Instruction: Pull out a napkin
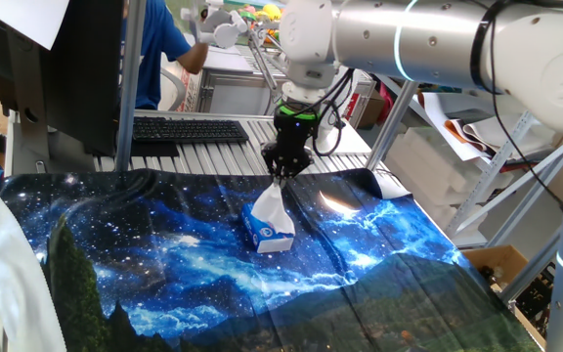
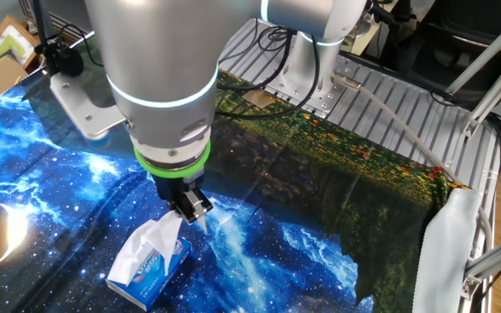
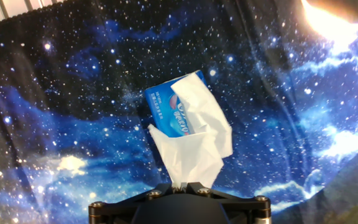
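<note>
The small blue-and-white tissue pack (image 1: 268, 230) lies on the galaxy-print cloth (image 1: 164, 264). The white napkin (image 1: 274, 198) rises from the pack's top up into my gripper (image 1: 281, 177). The gripper is shut on the napkin's upper end, right above the pack. In the other fixed view the napkin (image 2: 162, 236) stretches from the pack (image 2: 150, 269) to the gripper (image 2: 190, 209). In the hand view the wrinkled napkin (image 3: 194, 149) runs from the pack (image 3: 169, 112) to the closed fingertips (image 3: 188, 185).
A black keyboard (image 1: 189, 129) lies behind the cloth on the slatted metal table. A person in blue (image 1: 159, 49) stands at the back. The arm's base (image 2: 307, 65) is at the table's far side. A white cloth (image 2: 450, 243) hangs at the right edge.
</note>
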Controlling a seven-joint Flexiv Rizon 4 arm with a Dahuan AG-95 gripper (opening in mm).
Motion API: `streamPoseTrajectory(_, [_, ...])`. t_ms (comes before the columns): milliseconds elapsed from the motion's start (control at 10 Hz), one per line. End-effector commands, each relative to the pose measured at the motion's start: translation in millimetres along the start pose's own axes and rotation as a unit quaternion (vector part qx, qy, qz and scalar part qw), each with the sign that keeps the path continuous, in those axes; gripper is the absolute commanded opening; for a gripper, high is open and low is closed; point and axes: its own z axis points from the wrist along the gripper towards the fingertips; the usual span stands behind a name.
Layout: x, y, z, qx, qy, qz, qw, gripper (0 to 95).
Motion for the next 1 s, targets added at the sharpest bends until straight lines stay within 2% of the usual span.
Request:
streamPoseTrajectory(100, [1.7,-0.9,0.2,-0.001,-0.008,0.002,1.0000,0.0])
streamPoseTrajectory(200, [1.7,-0.9,0.2,-0.002,-0.011,-0.001,0.9999,0.0])
streamPoseTrajectory(400, [1.7,-0.9,0.2,-0.007,-0.007,-0.018,0.9998,0.0])
streamPoseTrajectory(800, [1.7,-0.9,0.2,-0.004,-0.011,-0.032,0.9994,0.0])
streamPoseTrajectory(1000, [1.7,-0.9,0.2,-0.002,-0.008,-0.031,0.9995,0.0])
